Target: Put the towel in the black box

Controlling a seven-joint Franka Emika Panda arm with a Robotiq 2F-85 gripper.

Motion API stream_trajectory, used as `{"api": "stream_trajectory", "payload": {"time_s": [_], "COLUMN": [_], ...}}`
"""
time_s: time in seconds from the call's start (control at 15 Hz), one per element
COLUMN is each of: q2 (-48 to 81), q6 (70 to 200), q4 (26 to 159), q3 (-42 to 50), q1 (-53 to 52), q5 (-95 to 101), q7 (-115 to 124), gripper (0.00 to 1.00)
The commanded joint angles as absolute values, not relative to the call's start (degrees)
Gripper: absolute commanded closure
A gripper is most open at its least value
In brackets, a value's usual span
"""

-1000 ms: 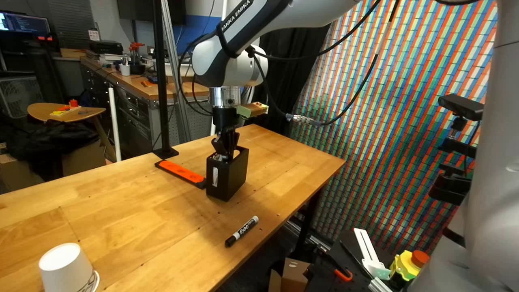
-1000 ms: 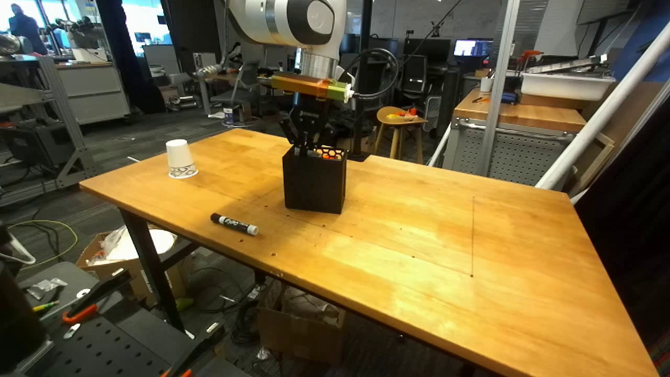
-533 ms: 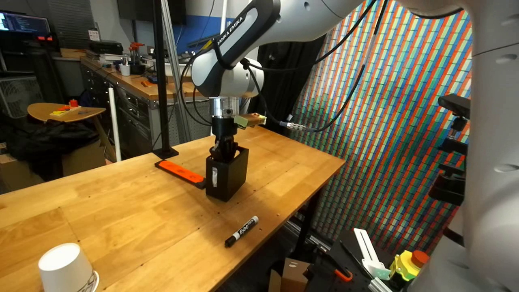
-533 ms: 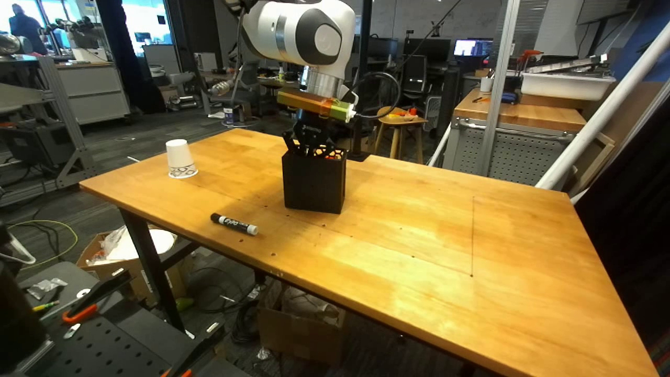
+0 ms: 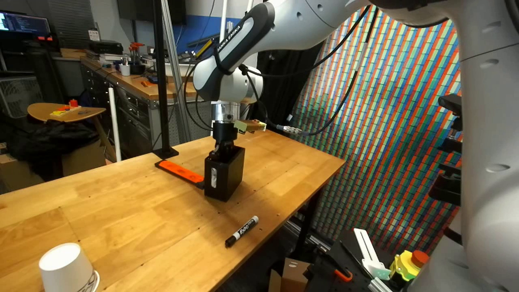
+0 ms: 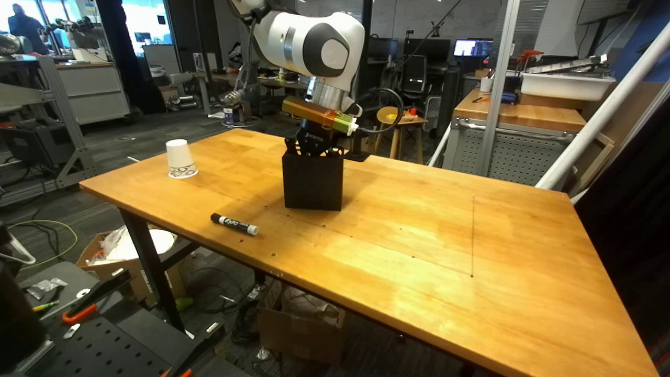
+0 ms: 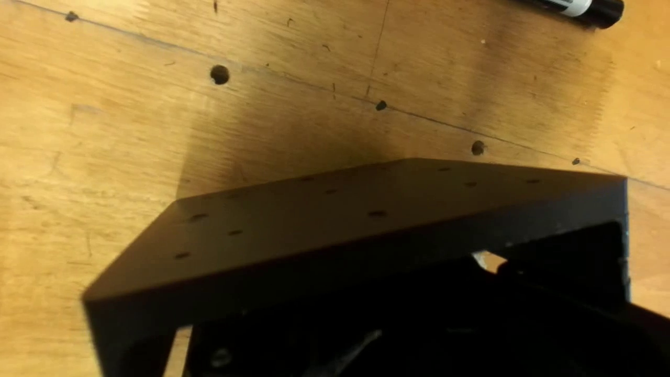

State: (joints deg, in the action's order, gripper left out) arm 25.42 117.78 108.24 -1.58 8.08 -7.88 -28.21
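Observation:
The black box [image 5: 225, 176] stands upright on the wooden table and shows in both exterior views [image 6: 312, 182]. Its near wall and rim show in the wrist view [image 7: 293, 209]. My gripper [image 6: 314, 144] points down into the box's open top. Its fingertips are hidden inside, so I cannot see whether it is open or shut. In an exterior view the gripper [image 5: 223, 152] sits at the rim. A pale patch shows in the slot of the box's side; I cannot tell whether it is the towel. A faint pale streak shows in the dark box in the wrist view. No towel is clearly visible.
A black Expo marker [image 5: 241, 231] lies near the table [image 6: 419, 235] edge. An upside-down white paper cup [image 6: 180, 158] stands farther off. An orange and black strip [image 5: 181, 171] lies beside the box. A black post [image 5: 161, 81] rises at the table's back edge.
My gripper has moved down, deeper into the black box. The box has shifted slightly on the table. The marker and cup have not moved.

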Motion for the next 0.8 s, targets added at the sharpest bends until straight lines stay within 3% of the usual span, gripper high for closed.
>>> {"api": "stream_trajectory", "payload": {"time_s": [0.0,0.27,0.33,0.47,0.6,0.67,0.73], "q2": [26.0,23.3,22.61,21.46,20.16,22.24,21.6], "q6": [116.97,116.3,115.9,115.19,114.9,116.66,116.27], "q4": [107.07,106.74,106.44,105.77,105.33,105.88,105.66], "q3": [-2.04,-1.68,-1.56,-1.31,-1.12,-1.1,-1.04], "q1": [9.67,10.22,10.25,10.11,9.85,9.8,9.75], "q5": [-9.84,-9.6,-9.31,-8.58,-8.45,-8.68,-8.7], "q7": [-29.52,-29.18,-28.88,-28.45,-27.97,-28.29,-28.29], "gripper": [0.97,0.95,0.7,0.67,0.51,0.69,0.6]}}
